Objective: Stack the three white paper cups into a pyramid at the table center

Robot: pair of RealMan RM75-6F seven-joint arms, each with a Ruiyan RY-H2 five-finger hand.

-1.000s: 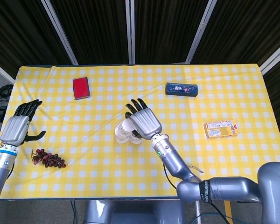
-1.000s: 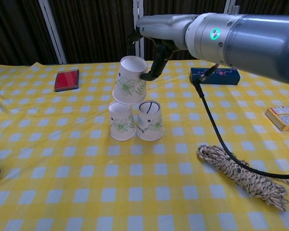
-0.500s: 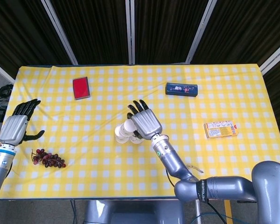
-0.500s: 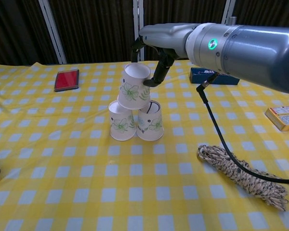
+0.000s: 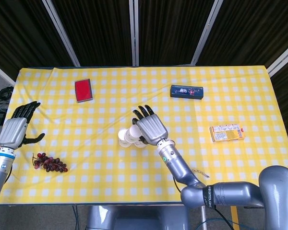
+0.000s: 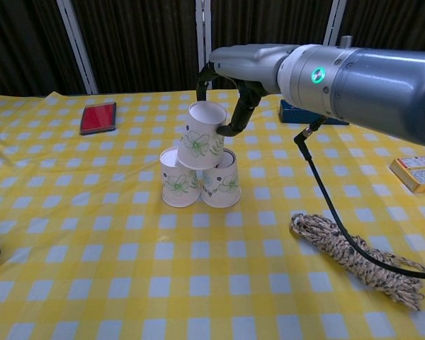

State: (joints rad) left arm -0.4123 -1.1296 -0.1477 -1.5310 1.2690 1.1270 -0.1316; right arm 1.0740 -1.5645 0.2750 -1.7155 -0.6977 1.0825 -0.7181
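1. Cups are being judged light, thin-walled and easy to crush or tip; the top paper cup (image 6: 203, 135) is being gripped high on its wall near the upturned bottom by the right hand (image 6: 230, 106), whose fingers (image 6: 235, 124) are curled around it from the far and right sides.
2. That cup is being held tilted, mouth down, apparently resting on the upturned bottoms of the two base cups (image 6: 200, 179), which are standing mouth down, side by side and touching, near the table centre.
3. A light hold is being judged enough; squeezing would dent the wall, and a sideways nudge would topple the base.
4. Open cloth is lying around the stack on the yellow checked table (image 5: 221, 158), with the red card (image 5: 83, 90), dark blue box (image 5: 186, 91), orange packet (image 5: 226, 133) and coiled rope (image 6: 358, 259) well apart.
5. The left hand (image 5: 17, 130) is being held open and empty near the left edge, above the grapes (image 5: 49, 163).
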